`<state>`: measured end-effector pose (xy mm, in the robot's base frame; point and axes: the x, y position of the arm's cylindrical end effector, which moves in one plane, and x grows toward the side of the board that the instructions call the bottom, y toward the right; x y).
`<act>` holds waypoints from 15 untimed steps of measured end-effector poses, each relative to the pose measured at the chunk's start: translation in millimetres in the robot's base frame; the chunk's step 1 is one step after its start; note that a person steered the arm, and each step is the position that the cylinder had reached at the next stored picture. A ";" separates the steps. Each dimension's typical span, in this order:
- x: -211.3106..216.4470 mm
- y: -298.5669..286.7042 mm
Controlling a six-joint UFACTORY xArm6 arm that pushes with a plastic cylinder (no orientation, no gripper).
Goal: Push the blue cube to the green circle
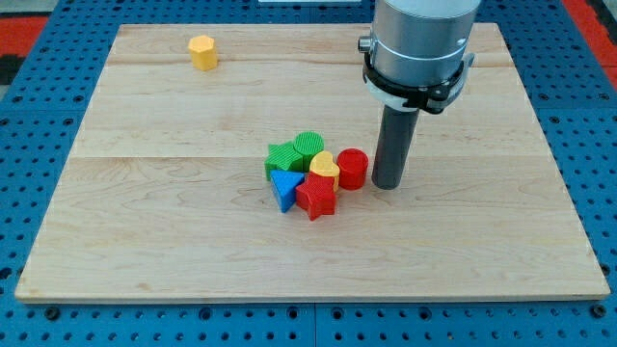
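Observation:
The blue cube is out of sight; a blue triangle lies at the lower left of a tight cluster near the board's middle. The green circle (310, 146) is at the cluster's top, a short way up and right of the blue triangle. Between and around them are a green star (281, 157), a yellow heart (325, 165), a red star (316, 197) and a red cylinder (353, 169). My tip (388, 185) is on the board just right of the red cylinder, close to it; whether they touch I cannot tell. The tip is well right of the blue triangle.
A yellow hexagon (202, 52) sits alone near the board's top left. The wooden board (145, 222) lies on a blue perforated surface. The arm's grey body hangs over the top right of the board.

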<state>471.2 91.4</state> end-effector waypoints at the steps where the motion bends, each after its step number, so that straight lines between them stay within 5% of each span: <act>1: -56.6 63.2; 4: -258.9 71.3; 5: -277.2 27.0; 7: -186.5 -33.2; 9: -230.8 -46.3; 11: -248.0 11.4; 15: -89.5 -0.5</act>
<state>381.7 90.9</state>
